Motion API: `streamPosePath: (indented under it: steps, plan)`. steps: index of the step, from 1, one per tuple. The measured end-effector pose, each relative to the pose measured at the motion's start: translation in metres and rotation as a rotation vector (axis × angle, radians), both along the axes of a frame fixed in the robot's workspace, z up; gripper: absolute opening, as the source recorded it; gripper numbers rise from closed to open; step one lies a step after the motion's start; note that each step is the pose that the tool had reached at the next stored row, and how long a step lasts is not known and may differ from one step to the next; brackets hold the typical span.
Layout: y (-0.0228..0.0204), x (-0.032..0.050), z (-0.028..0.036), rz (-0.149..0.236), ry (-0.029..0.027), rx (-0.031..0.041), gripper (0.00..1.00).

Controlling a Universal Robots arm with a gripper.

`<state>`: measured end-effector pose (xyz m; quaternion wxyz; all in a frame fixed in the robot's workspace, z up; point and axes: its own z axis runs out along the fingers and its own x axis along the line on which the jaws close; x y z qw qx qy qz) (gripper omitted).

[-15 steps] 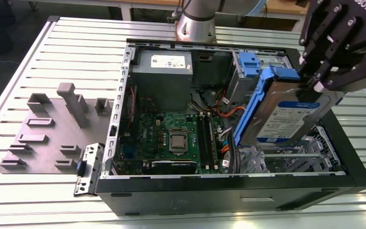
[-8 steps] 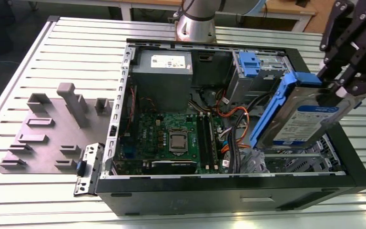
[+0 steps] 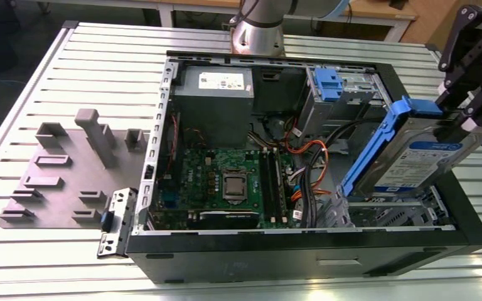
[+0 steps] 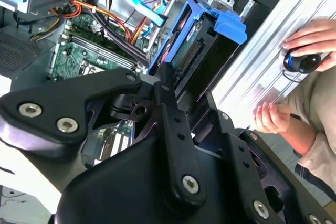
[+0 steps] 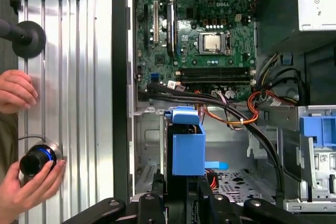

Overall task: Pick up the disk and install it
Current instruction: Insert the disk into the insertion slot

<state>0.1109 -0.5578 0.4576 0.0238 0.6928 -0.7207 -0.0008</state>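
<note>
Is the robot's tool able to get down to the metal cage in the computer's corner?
Probably yes. The tool, shut on the disk, hangs tilted right above the open drive cage. The case lies open with nothing between them, though cables run close beside.

Pincer (image 4: 186, 95) around disk (image 4: 205, 48), motherboard (image 4: 84, 45) beyond.

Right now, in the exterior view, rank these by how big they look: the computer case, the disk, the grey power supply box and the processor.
1. computer case
2. disk
3. power supply box
4. processor
</note>
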Motion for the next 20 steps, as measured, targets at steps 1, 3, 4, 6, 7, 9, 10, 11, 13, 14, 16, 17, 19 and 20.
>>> streamPosePath:
  steps: [1, 3, 4, 6, 7, 9, 10, 11, 13, 14, 16, 17, 19, 20]
  plan:
    - [0.0000, 0.0011, -0.0008, 0.000, 0.0001, -0.0002, 0.35]
    - [0.0000, 0.0042, -0.0015, 0.000, 0.0003, -0.0001, 0.35]
    - [0.0000, 0.0052, -0.0017, 0.000, 0.0003, -0.0001, 0.35]
    - [0.0000, 0.0053, -0.0019, 0.000, 0.0003, -0.0003, 0.35]
    - [0.0000, 0.0053, -0.0029, 0.000, 0.0003, 0.0000, 0.35]
    - [0.0000, 0.0054, -0.0059, 0.000, 0.0003, -0.0001, 0.35]
    - [0.0000, 0.0054, -0.0075, 0.000, 0.0003, -0.0001, 0.35]
    - [0.0000, 0.0054, -0.0089, 0.000, 0.0004, -0.0001, 0.35]
    - [0.0000, 0.0054, -0.0121, 0.000, 0.0003, 0.0001, 0.35]
    - [0.0000, 0.0054, -0.0138, 0.000, 0.0003, 0.0000, 0.35]
    - [0.0000, 0.0054, -0.0172, 0.000, 0.0003, -0.0001, 0.35]
    - [0.0000, 0.0054, -0.0190, 0.000, 0.0003, -0.0001, 0.35]
    - [0.0000, 0.0054, -0.0225, 0.000, 0.0003, -0.0001, 0.35]
    - [0.0000, 0.0054, -0.0245, 0.000, 0.0003, -0.0001, 0.35]
